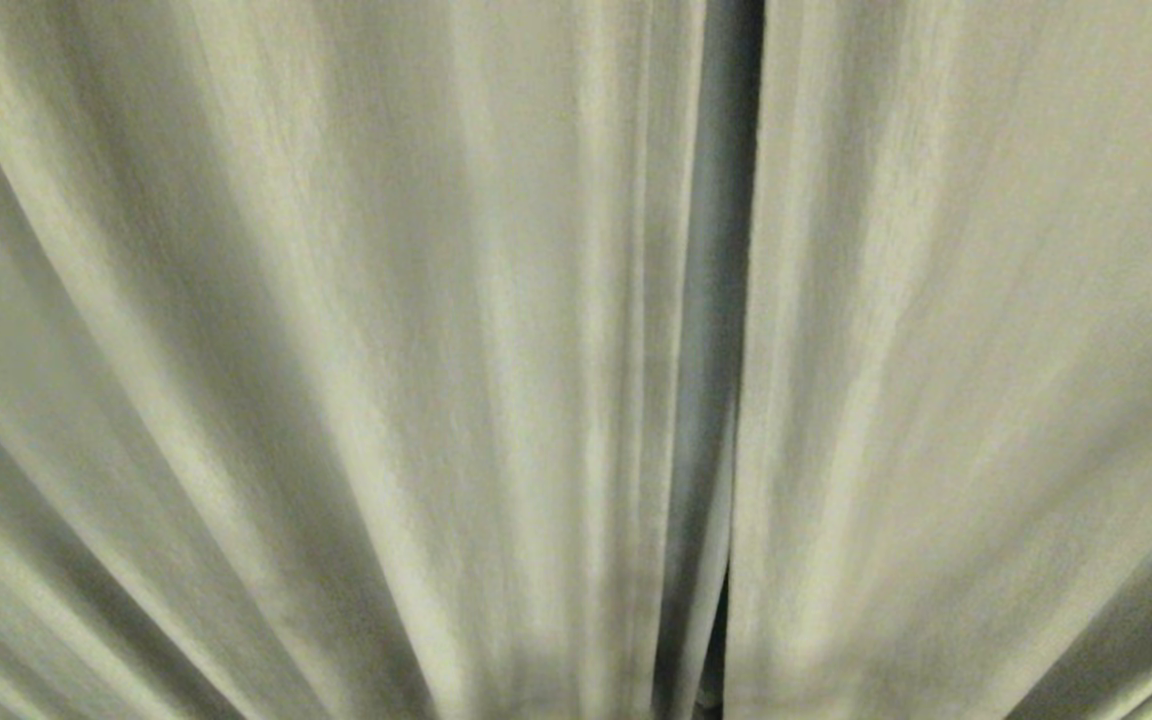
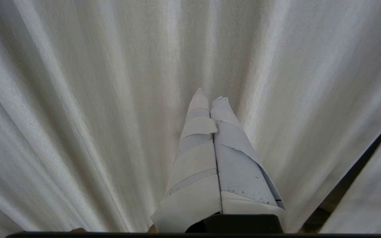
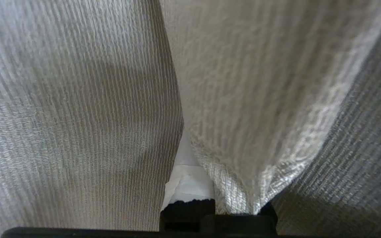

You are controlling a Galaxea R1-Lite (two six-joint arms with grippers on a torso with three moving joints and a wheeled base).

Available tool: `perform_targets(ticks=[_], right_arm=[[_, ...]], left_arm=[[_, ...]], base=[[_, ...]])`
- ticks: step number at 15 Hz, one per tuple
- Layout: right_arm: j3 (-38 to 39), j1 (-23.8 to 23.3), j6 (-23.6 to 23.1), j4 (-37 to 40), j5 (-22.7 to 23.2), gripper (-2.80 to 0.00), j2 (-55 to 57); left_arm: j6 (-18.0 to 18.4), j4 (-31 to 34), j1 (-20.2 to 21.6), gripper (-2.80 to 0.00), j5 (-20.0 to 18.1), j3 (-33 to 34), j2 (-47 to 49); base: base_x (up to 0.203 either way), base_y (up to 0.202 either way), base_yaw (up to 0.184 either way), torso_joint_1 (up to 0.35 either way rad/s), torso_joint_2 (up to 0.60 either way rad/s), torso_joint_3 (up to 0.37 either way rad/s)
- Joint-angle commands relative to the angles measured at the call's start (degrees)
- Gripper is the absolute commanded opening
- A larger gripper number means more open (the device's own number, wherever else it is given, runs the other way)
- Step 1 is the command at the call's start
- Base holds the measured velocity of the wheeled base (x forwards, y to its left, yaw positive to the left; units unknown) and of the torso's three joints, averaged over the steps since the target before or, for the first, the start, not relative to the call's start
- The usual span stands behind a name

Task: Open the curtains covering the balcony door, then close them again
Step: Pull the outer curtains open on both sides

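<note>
The curtains hang drawn together: a left cream panel (image 1: 336,350) and a right panel (image 1: 986,350), with a narrow dark slit (image 1: 721,300) between their hemmed edges. The balcony door is hidden behind them. Neither arm shows in the head view. My left gripper (image 2: 210,97) is shut and empty, its white-taped fingers pressed together and pointing at the left panel (image 2: 94,99) without touching it. Of my right gripper only one taped finger (image 3: 187,183) shows. The gripper is shut on a fold of curtain fabric (image 3: 260,99), which drapes over the rest of it.
A dark gap (image 2: 359,172) runs between the panels at the edge of the left wrist view. Pleated fabric fills all three views, close in front of me.
</note>
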Motion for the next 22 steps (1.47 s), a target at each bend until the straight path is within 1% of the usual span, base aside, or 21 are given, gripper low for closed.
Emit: perform_targets(ticks=[1, 5, 7, 14, 17, 22], right_arm=[[-1.8, -1.4, -0.1, -0.1, 0.0, -2.80, 2.4], [-2.2, -3.3, -0.1, -0.2, 0.6, -2.80, 3.9], [-2.7, -4.9, -0.2, -0.5, 5.5, -2.80, 4.3], [-3.9, -6.8, -0.3, -0.8, 5.7, -2.80, 5.8], [-5.8, -7.8, -0.3, -0.4, 5.8, -2.80, 6.8], [-4.7, -7.9, -0.2, -0.1, 6.5, -2.80, 5.3]], left_arm=[[0.0, 0.0, 0.0, -2.80, 0.0, 0.0, 0.0], [0.0, 0.0, 0.0, -2.80, 0.0, 0.0, 0.0], [0.0, 0.0, 0.0, -2.80, 0.0, 0.0, 0.0], [0.0, 0.0, 0.0, -2.80, 0.0, 0.0, 0.0], [0.0, 0.0, 0.0, -2.80, 0.0, 0.0, 0.0], [0.0, 0.0, 0.0, -2.80, 0.0, 0.0, 0.0]], base=[[0.000, 0.000, 0.000, 0.000, 0.00, 0.000], [0.000, 0.000, 0.000, 0.000, 0.00, 0.000], [0.000, 0.000, 0.000, 0.000, 0.00, 0.000], [0.000, 0.000, 0.000, 0.000, 0.00, 0.000], [0.000, 0.000, 0.000, 0.000, 0.00, 0.000], [0.000, 0.000, 0.000, 0.000, 0.00, 0.000]])
